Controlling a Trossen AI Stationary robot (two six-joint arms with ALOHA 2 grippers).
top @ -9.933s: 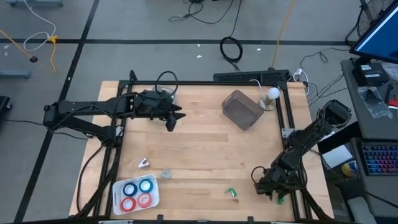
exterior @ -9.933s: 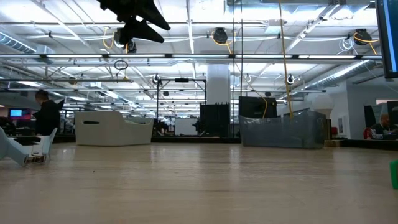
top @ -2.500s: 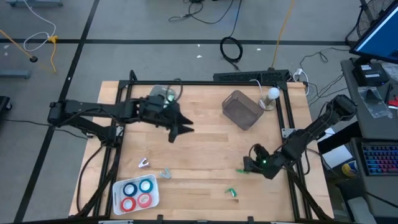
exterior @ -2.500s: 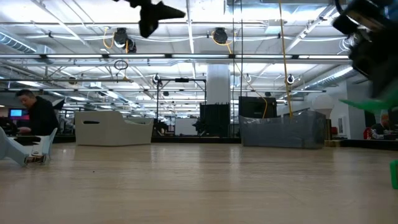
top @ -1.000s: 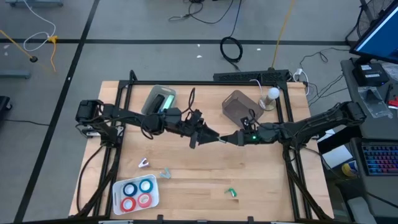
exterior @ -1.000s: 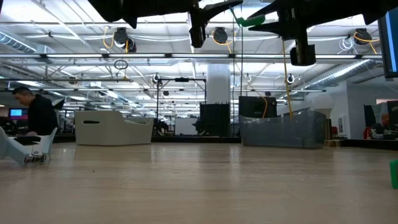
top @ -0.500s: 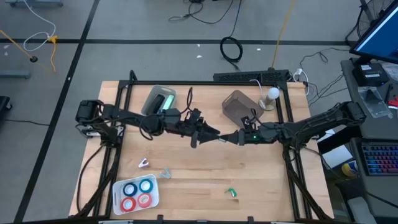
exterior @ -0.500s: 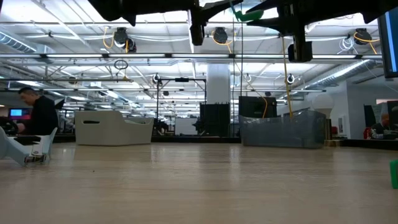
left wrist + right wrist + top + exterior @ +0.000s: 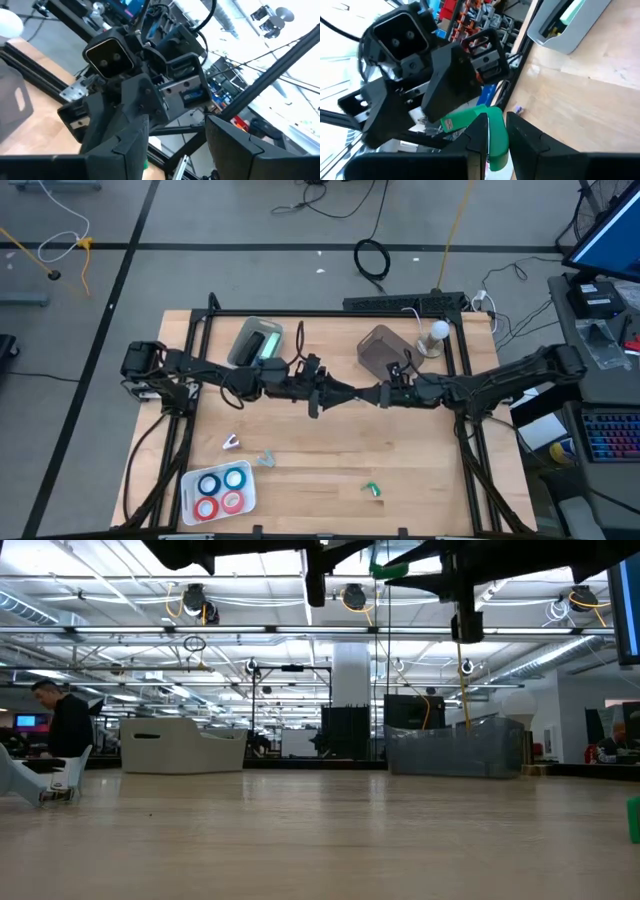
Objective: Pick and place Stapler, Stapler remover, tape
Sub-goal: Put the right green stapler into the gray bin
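The small green plastic staple remover (image 9: 492,131) looked light, stiff and a bit slick, so best pinched across its flat arm, judging by shape. It sat clamped between the right claw (image 9: 381,396) fingers, held high over mid-table. The left claw (image 9: 345,393) was stretched out opposite, tip to tip w/ the right, jaws spread either side, not yet gripping. Blue and red tape rolls in a white tray (image 9: 217,491) lay well below-left of both claws.
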